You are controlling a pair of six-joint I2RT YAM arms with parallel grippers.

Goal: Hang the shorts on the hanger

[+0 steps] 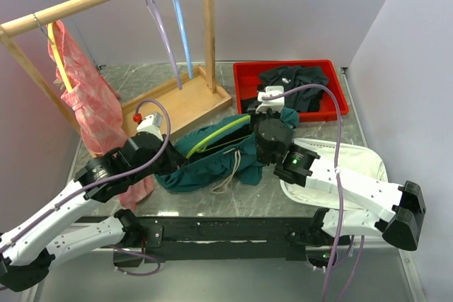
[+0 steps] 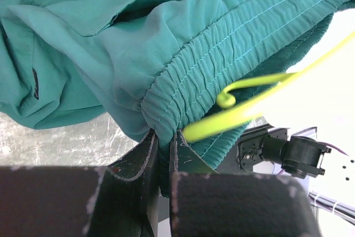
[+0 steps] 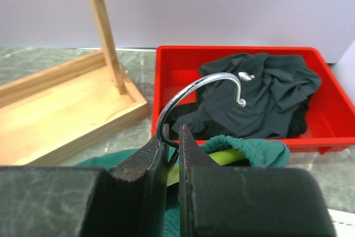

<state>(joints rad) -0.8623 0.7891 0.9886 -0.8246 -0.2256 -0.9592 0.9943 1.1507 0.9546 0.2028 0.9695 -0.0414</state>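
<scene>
Mid-threading: pinching the elastic waistband of the shorts (image 2: 211,70) with the left gripper (image 2: 165,140) clenched, clamping the metal hook of the hanger (image 2: 216,121) in the right gripper (image 3: 173,137), all high over the table (image 1: 233,203) centre. Next, probably: sliding the lime arm deeper inside the waistband, pulling the fabric taut. Hard to make out: the reach of the far arm under the cloth.

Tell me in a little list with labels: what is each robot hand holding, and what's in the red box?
left gripper: shut on the shorts' waistband
right gripper: shut on the hanger, at its metal hook
hanger arm: touching the waistband
red bin: holds a black garment
</scene>
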